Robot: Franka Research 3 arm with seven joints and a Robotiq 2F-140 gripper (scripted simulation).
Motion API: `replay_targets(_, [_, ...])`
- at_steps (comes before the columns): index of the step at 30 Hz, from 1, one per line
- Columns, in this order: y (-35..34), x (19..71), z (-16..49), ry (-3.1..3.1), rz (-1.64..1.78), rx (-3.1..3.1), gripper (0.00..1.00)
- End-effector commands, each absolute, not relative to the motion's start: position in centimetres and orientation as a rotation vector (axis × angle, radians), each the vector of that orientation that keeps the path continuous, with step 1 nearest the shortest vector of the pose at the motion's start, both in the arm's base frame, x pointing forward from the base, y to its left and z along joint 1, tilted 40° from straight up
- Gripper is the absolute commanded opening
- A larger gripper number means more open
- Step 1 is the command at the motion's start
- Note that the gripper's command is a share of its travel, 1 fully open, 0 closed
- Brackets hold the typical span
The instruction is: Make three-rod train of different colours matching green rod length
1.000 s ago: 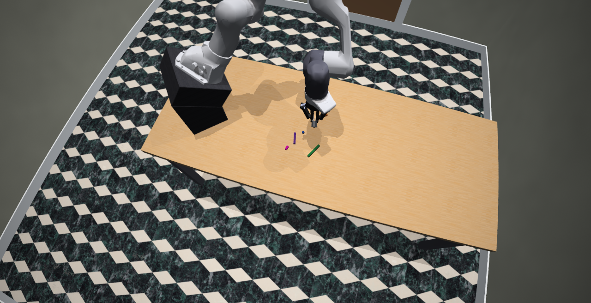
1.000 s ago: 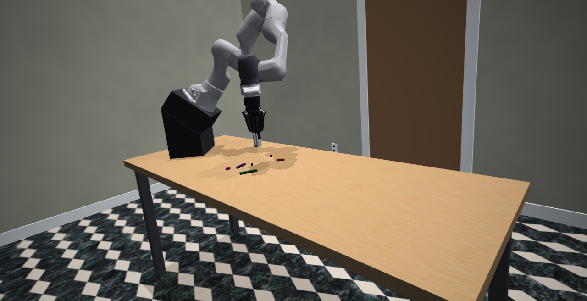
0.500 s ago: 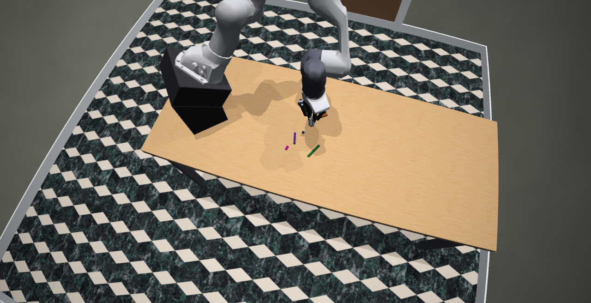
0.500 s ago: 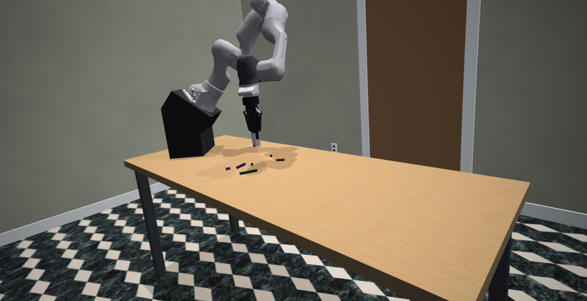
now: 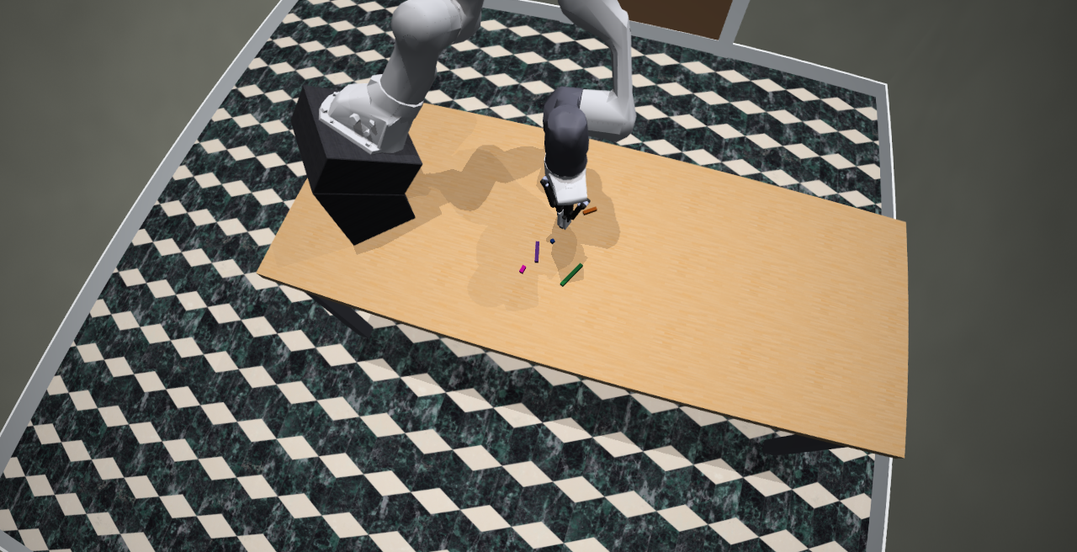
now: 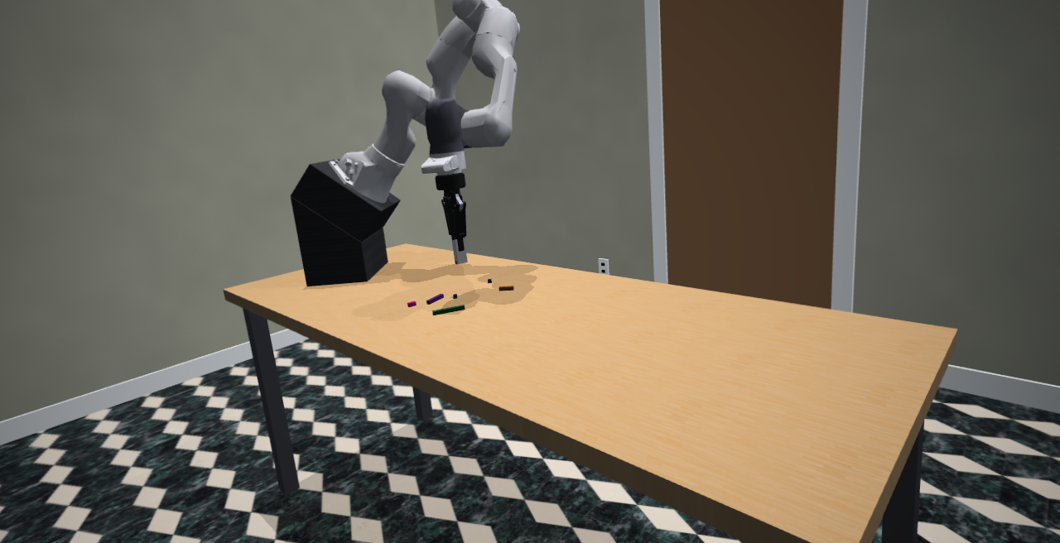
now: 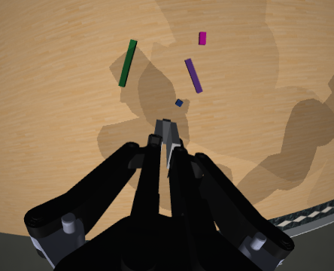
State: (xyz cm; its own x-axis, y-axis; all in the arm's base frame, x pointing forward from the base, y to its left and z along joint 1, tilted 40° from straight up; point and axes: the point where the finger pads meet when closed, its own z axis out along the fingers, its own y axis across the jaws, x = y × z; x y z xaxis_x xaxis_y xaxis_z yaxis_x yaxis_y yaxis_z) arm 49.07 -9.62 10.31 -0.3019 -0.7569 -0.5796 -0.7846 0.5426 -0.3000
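Note:
My gripper is shut on what looks like the grey rod, held above the table; its colour blends with the fingertips. One blue rod lies beside the purple rod. The magenta rod lies past the purple one. The green rod lies apart. The orange rod lies right of the gripper in the top view. A second small blue rod is hidden there.
The wooden table extends far to the right of the rods. The black robot base stands at its left end. The arm's shadow falls across the rods.

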Motion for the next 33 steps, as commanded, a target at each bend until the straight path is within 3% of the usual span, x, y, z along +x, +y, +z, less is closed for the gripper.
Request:
replay_targets(1, [-9.44, 48.81, 10.18, 2.204, 0.132, -1.072, 0.03])
replay_targets(33, [-8.89, 48.45, 9.36, 2.301, 0.212, -0.868, 0.03])
